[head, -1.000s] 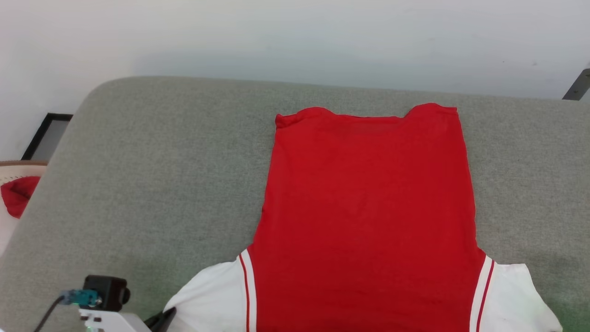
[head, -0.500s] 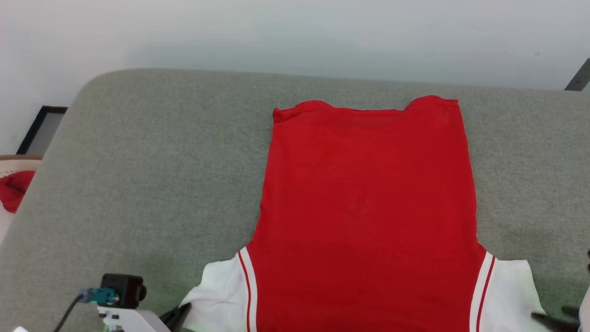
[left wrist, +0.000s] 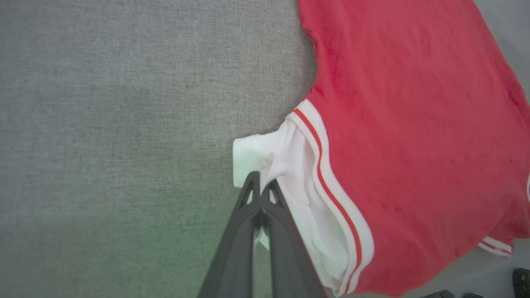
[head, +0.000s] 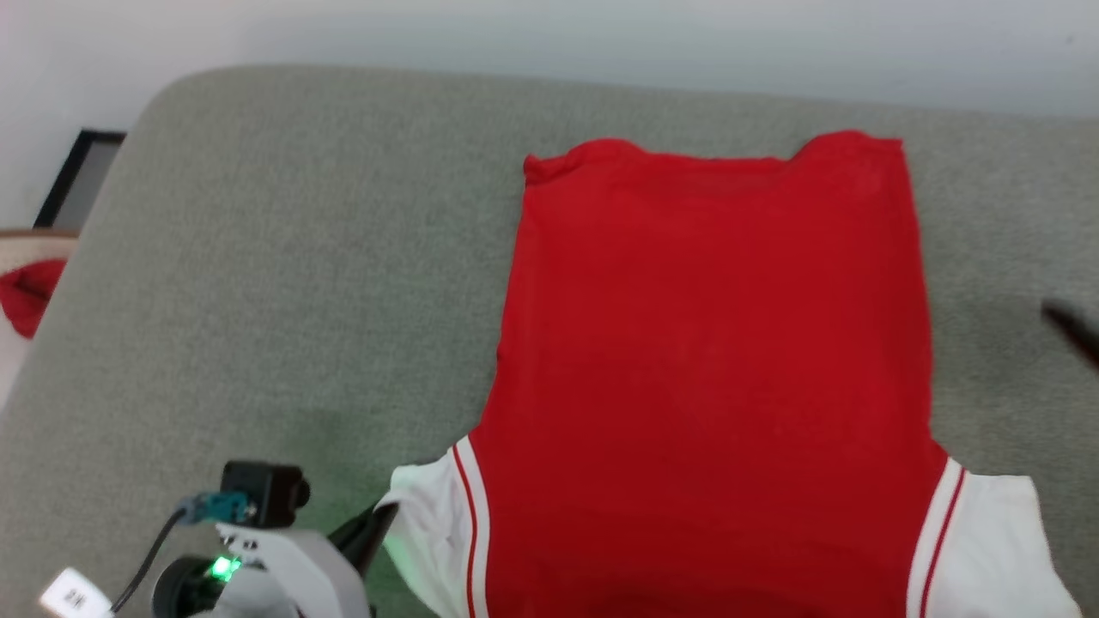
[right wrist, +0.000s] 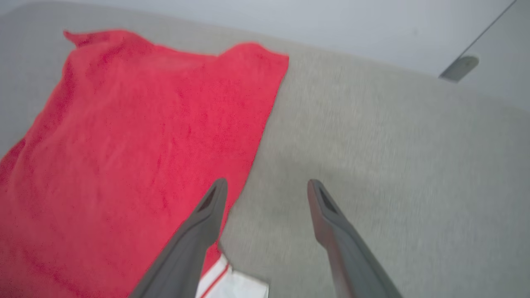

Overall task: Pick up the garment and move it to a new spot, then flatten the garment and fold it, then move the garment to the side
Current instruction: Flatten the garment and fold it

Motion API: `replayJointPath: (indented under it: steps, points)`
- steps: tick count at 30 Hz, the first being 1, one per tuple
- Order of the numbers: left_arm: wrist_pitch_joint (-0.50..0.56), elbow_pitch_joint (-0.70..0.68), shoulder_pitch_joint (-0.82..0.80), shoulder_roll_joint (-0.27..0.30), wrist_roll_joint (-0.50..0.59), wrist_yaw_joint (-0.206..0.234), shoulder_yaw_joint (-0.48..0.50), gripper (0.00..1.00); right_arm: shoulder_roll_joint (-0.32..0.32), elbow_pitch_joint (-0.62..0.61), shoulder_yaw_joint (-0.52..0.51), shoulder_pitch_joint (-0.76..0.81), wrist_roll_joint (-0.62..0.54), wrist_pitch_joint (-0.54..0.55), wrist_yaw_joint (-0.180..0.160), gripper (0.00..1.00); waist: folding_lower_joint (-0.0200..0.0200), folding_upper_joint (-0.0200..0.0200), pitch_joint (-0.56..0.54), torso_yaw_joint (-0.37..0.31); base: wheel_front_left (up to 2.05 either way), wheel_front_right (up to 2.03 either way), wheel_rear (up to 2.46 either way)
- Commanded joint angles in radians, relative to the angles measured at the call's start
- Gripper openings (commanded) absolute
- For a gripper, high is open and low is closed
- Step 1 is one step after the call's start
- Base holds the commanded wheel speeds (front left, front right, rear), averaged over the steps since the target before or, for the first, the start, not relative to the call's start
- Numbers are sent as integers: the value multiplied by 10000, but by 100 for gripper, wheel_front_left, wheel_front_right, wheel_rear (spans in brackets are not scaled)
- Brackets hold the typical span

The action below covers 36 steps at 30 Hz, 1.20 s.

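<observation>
**Garment** [head: 713, 343]: lies spread flat on grey padded surface [head: 283, 283], right of centre in head view. Sleeves toward robot, far edge toward wall. Body smooth, few wrinkles; far-left corner [head: 541, 163] slightly rolled.

**Handling (est.):**
- Thin jersey knit: light, limp, no stiffness. Will sag and double over if lifted from one pt. Some stretch.
- Not fragile.
- Prob. grips the fabric cover rather than slides, so lift, don't drag.
- Best holds: sleeve ends, shoulder seams, far corners. Pinch at an edge, two pts at once, to keep it flat.

**L end effector** [left wrist: 261, 186]: fingers pressed together, nipping edge of white left sleeve [left wrist: 273, 157]. Cloth is bunched toward the tips.

**R end effector** [right wrist: 267, 184]: fingers spread wide, nothing in them. Hangs over bare pad just beside garment's right edge, near white right sleeve [head: 996, 541].

**Surface:** grey woven upholstery, rounded corner, looks soft. Mattress or sofa seat, can't tell which. Green LED [head: 225, 566] on L arm throws a glow on the pad near it.

**Room:**
- Pale wall [head: 601, 34] behind.
- Dark frame [head: 81, 172] by the wall, far left.
- Small red cloth [head: 24, 296] in a cream basket at left edge, not part of this job.
- Grey bracket [right wrist: 459, 66] in R wrist view.
</observation>
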Motion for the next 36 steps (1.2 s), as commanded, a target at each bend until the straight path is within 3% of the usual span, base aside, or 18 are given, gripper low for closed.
replayJointPath:
  steps: [1, 7, 9, 11, 18, 30, 31, 32, 36]
  points:
    - [-20, 16, -332, -194, 193, -111, -6, 0, 140, 643, 235, -1153, -411, -585, -7, 100, 0, 0, 723, 409, 0, 0, 0]
    - [56, 274, -1142, -823, 661, -476, -153, 0, 193, 3526, 1071, -3896, -1395, -2160, -7, 100, 0, 0, 1541, 1125, 0, 0, 0]
    - [104, 319, -1298, -956, 740, -566, -199, 0, 122, 3972, 1217, -4265, -1522, -2255, -7, 100, 0, 0, 1684, 1285, 0, 0, 0]
    - [172, 551, -1650, -1298, 915, -815, -325, 0, 78, 5469, 1494, -5239, -1658, -2415, -7, 100, 0, 0, 1969, 1686, 0, 0, 0]
    - [232, 1073, -2172, -1962, 1121, -1317, -544, 0, 59, 8243, 1797, -6911, -2022, -1848, -7, 100, 0, 0, 2494, 2404, 0, 0, 0]
    - [130, 1893, -2467, -2618, 1168, -1885, -729, 0, 94, 10929, 1714, -7958, -3275, -967, -5, 100, 0, 0, 2833, 3039, 0, 0, 0]
    - [130, 1943, -2467, -2647, 1162, -1901, -742, 0, 120, 11090, 1818, -7915, -3352, -801, -5, 72, 0, 0, 2834, 3063, 0, 0, 0]
    - [134, 1992, -2473, -2667, 1154, -1940, -746, 0, 119, 11250, 1888, -7898, -3402, -614, -5, 0, 0, 0, 2838, 3078, 0, 0, 0]
    - [56, 2149, -2474, -2720, 1127, -2028, -740, 0, -106, 11610, 1781, -7900, -3700, -631, -10, 0, 0, 0, 2829, 3088, 0, 0, 0]
